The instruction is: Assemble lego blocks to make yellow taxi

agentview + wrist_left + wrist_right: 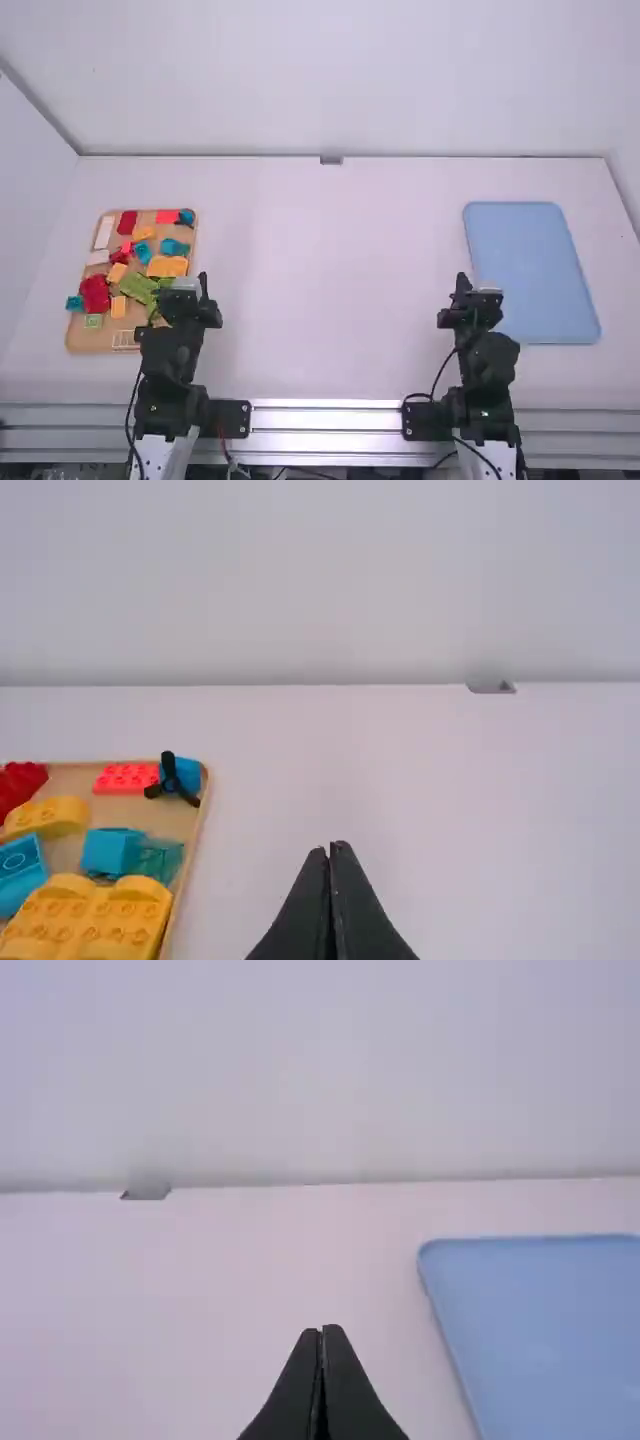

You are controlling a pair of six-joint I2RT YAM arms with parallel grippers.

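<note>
- My left gripper (pixel 188 292) is over the counter's left side, its two black fingers pressed together with nothing between them.
- My right gripper (pixel 474 298) is on the other side, just beside the flat light-blue rectangular mat (pixel 530 270), and it too is closed on nothing.
- The loose plastic toy blocks (pixel 138 286) for the taxi sit on the tan round-cornered tray (pixel 80 340), at the left side of the white counter (pixel 320 300).
- I can see a broad yellow studded block (pixel 85 920) near the tray's inner edge, with a teal block (pixel 110 850) just beyond it.
- A flat coral-red studded block (pixel 127 778) lies at the tray's far end, just beside a blue block (pixel 187 772) with a black three-bladed propeller (pixel 170 782) at it.
</note>
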